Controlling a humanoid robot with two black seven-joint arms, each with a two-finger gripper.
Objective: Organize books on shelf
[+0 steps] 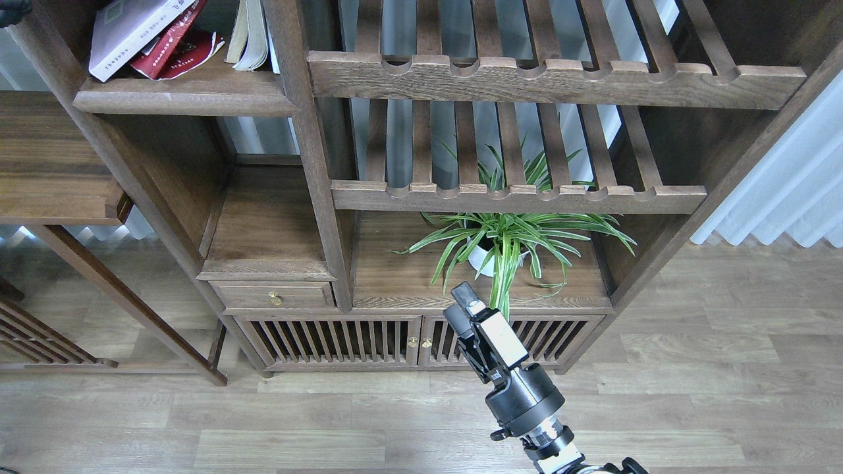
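The books lie on the shelf (184,99), a dark board with a rounded front edge at the top left of the bookcase. A white-lavender book (128,33) leans to the right on top of a red one (172,45). A third book (249,36) stands beside them against the post, showing only cream page edges. No black cover shows. Only a dark bit of my left gripper (12,9) shows in the top left corner, left of the books. My right gripper (461,304) hangs low before the cabinet, empty, seen from behind.
Two slatted racks (527,82) with notched front rails fill the upper right of the bookcase. A potted spider plant (500,240) stands on the cabinet top just beyond my right gripper. A drawer (273,296) and slatted doors (342,341) lie below. A side table (53,178) is at left.
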